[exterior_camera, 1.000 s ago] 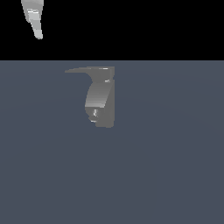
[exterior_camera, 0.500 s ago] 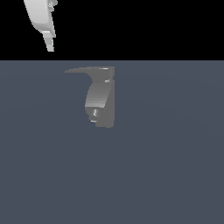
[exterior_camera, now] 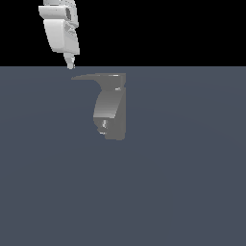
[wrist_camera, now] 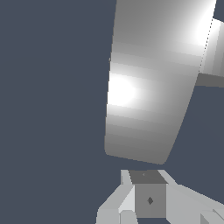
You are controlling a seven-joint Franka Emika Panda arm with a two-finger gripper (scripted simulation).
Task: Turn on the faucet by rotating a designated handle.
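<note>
Hanging above the pointed tip of the thin flat grey handle (exterior_camera: 96, 77) at the exterior view's left, not touching, the white gripper (exterior_camera: 70, 64), whose opening I cannot tell, has not begun turning the dull grey metallic faucet (exterior_camera: 111, 113) standing mid-scene.

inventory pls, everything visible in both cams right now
faucet: 1, dull grey metal, curved shaded body with a blocky upright part, standing on the floor near the middle of the exterior view; its curved body fills much of the wrist view.
handle: 1, thin flat grey blade on the faucet's top, tapering to a point toward the exterior view's left.
floor: 1, flat slate blue-grey, under the faucet.
background: black band above the floor.
gripper: 1, white, upper part of the exterior view's left, fingers pointing down just above the handle's tip, apart from it; open or shut cannot be told.
</note>
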